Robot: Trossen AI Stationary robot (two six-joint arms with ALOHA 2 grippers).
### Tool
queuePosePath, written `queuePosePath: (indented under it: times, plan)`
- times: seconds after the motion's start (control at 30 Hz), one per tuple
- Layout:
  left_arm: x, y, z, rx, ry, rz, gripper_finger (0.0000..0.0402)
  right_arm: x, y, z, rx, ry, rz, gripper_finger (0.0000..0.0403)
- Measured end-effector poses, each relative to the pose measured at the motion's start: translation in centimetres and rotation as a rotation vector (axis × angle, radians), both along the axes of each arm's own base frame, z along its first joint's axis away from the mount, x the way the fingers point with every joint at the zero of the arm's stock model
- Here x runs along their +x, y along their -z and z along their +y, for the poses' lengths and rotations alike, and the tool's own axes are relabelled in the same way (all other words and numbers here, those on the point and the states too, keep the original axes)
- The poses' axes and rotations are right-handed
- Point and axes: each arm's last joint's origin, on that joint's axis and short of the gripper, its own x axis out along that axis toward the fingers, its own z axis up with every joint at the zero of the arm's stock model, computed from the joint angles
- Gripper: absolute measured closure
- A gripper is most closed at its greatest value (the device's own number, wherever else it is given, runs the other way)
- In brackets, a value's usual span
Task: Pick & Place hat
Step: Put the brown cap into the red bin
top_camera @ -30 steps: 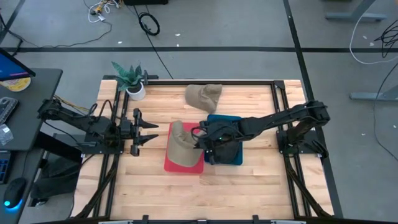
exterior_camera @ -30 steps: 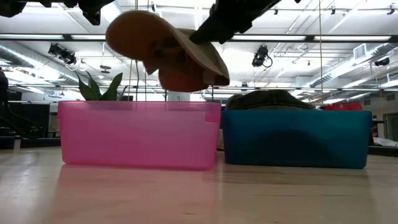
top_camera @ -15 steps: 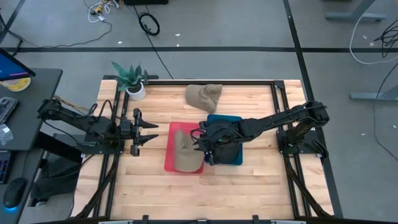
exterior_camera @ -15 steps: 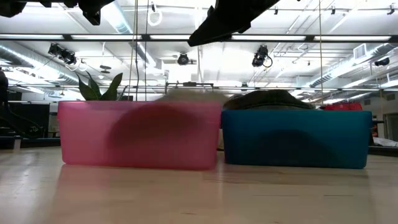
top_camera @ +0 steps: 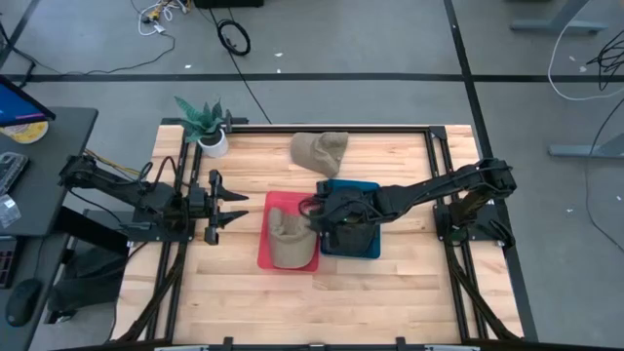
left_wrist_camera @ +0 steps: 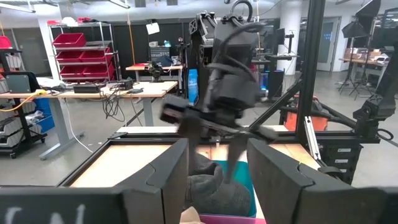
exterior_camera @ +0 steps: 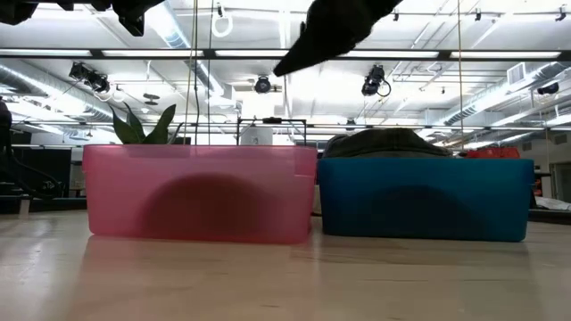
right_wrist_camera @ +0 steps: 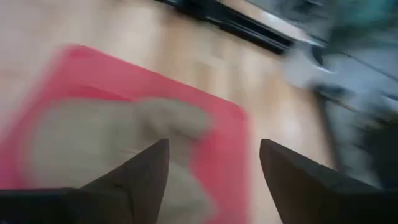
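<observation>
Tan hat lies inside the pink bin, free of any grip. Right gripper hangs over the seam between pink bin and blue bin, fingers spread apart, holding nothing. Left gripper waits beside the pink bin, open, empty. Second tan hat sits on the table, near the far edge.

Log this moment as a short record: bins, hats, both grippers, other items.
pink bin: translucent pink plastic bin, beside the blue one
blue bin: teal-blue plastic bin, holds a dark grey hat
hat in pink bin: tan fabric hat, lying free
spare hat: second tan hat on the wooden table, beyond the bins
right gripper: open, empty, above the bins' shared edge
left gripper: open, empty, waiting left of the pink bin
other: potted plant at the table's far left corner
</observation>
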Motion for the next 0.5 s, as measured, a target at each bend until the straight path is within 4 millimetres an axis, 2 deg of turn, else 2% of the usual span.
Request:
queuePosePath:
  times: [0.2,0.33,0.5]
  plan:
    - [0.0,0.0,0.0,0.0,0.0,0.0,0.0232,0.0,0.0,-2.2,-0.118,0.268,-0.017,0.0153]
    - [0.0,0.0,0.0,-0.001,0.0,0.0,0.0232,0.1,-0.1,-4.7,-0.057,0.396,-0.043,0.0165]
    - [0.0,0.0,0.0,-0.001,0.0,0.0,0.0232,0.0,-0.1,-9.0,0.077,0.594,-0.107,0.0179]
